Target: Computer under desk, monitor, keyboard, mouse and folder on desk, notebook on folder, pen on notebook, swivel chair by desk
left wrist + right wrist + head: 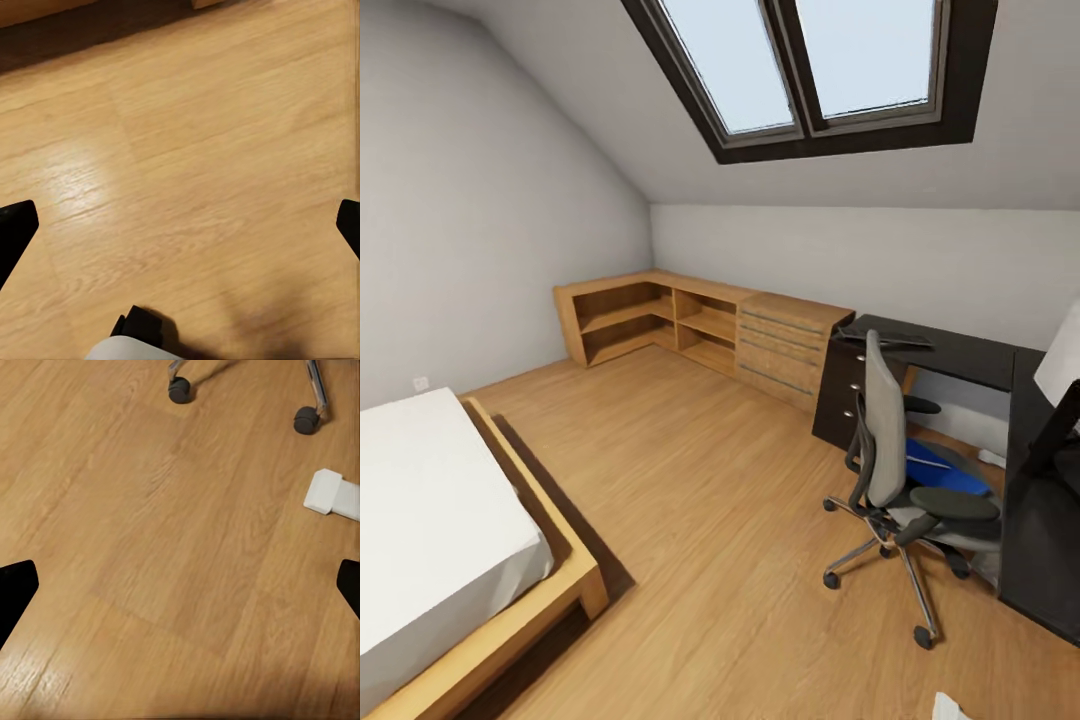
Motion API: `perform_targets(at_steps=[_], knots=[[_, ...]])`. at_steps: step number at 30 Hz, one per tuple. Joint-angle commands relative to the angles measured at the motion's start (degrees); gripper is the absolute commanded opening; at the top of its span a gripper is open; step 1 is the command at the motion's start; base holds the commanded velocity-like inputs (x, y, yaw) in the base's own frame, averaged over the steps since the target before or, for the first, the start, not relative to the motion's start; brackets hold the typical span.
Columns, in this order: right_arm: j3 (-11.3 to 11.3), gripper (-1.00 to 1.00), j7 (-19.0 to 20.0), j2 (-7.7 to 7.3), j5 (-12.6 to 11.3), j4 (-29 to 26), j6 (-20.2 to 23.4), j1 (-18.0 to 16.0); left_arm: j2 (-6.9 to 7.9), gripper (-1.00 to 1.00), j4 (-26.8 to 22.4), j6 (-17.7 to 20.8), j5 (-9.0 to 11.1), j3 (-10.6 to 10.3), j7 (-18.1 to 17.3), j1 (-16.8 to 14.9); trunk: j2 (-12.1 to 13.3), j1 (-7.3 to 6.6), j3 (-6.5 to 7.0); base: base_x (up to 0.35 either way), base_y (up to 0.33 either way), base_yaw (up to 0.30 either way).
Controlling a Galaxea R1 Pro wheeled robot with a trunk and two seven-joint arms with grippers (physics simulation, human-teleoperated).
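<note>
We see little of our own body: in each wrist view, two matte black fingertips (15,232) with blunt, angled ends poke in from opposite edges of the frame. In the left wrist view, a smooth white rounded shell (131,349) carries a small black blocky part (139,326) on top.

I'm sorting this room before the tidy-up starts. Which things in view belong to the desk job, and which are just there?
Job:
chair
folder, blue, on the chair seat
desk
keyboard, apparently the dark flat thing on the desk

Just there:
bed
wooden shelves
wooden chest
skylight
</note>
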Motion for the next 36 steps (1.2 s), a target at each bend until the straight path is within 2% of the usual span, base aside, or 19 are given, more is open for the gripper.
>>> perform_targets(at_steps=[1,18,36], knots=[[-0.19,1.00,0.03,0.03,0.03,0.05,-0.16,-0.05,-0.01,1.00,-0.01,-0.11,-0.08,0.15,0.01,-0.01,-0.03,0.00,-0.08,0.000,0.052,-0.243],[-0.02,1.00,0.03,0.05,0.15,0.14,-0.38,-0.05,-0.19,1.00,0.08,-0.11,-0.11,0.13,-0.33,-0.01,-0.03,0.00,-0.13,0.000,0.197,-0.272],[-0.02,1.00,0.02,0.00,-0.19,0.14,-0.64,-0.05,-0.19,1.00,0.08,-0.11,-0.08,-0.98,-0.26,-0.01,-0.03,0.00,-0.13,0.000,0.023,-0.298]])
